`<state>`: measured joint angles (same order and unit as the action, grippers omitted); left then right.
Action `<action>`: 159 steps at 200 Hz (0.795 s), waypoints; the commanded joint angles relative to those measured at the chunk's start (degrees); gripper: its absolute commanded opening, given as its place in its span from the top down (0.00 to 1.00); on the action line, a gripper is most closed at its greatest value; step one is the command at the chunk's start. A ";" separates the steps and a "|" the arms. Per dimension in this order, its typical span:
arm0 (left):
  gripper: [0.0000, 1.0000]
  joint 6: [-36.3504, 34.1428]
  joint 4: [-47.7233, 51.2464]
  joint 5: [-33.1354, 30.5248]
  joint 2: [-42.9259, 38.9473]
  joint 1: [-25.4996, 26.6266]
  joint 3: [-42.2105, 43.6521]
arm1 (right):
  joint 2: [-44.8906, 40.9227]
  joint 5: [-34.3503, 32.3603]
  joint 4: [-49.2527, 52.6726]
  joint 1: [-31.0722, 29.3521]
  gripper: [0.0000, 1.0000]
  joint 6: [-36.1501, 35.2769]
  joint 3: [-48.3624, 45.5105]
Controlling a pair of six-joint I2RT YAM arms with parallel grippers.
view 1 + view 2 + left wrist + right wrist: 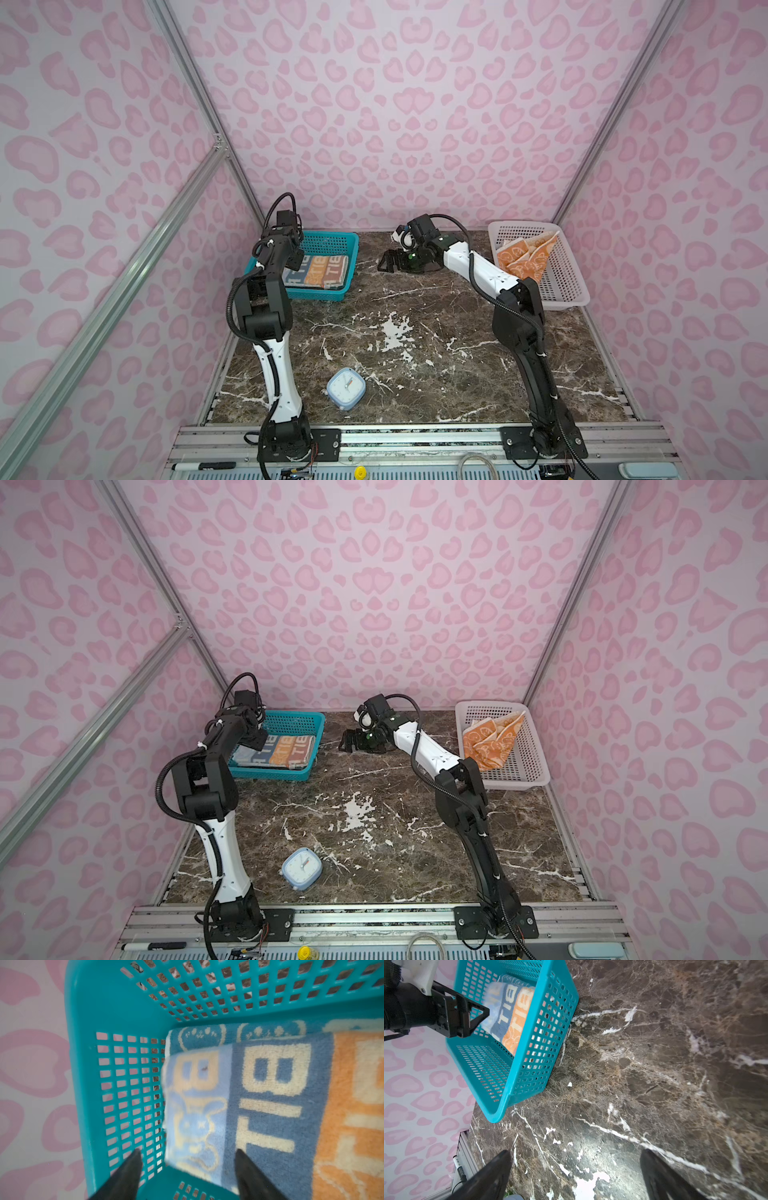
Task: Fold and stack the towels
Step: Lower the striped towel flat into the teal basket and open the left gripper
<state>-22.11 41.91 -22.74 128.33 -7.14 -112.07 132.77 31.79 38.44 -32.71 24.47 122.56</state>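
a: start with the big stuff. what's down there?
b: a dark marble table (415,332) with white veins. a teal mesh basket (332,241) sits at its far left and a white mesh basket (569,286) at its far right. they're well apart in both top views.
a: and the towels?
b: the striped towel (280,1095) lies folded flat in the teal mesh basket, blue and orange bands with cream block letters facing up. under it a blue towel (207,1032) with small cream prints peeks out along one edge. the orange-and-cream towel (525,255) is in the white mesh basket, bunched up, with corners sticking up above the rim.
a: left gripper?
b: the left gripper (187,1151) hangs inside the teal mesh basket, over the pale-blue end of the striped towel. its fingers (128,1167) are spread wide — one by the basket's mesh wall, the other above the towel — and nothing is pinched between them.
a: and the right?
b: the right gripper (575,1152) is low over bare marble between the two baskets, nearer the teal one and pointing toward it. its jaws are wide apart and empty.
a: anything smaller?
b: a pale blue alarm clock (345,388) — it lies on the table near the front edge, just beside the left arm's lower link.
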 commanded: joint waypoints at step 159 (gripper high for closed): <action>0.02 3.83 -1.46 3.59 -4.09 0.36 -0.34 | -0.36 0.00 -0.60 -0.05 0.02 -0.39 -0.52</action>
<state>-18.85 41.67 -20.34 126.13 -7.11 -112.07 132.81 31.77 38.85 -32.73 24.43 122.34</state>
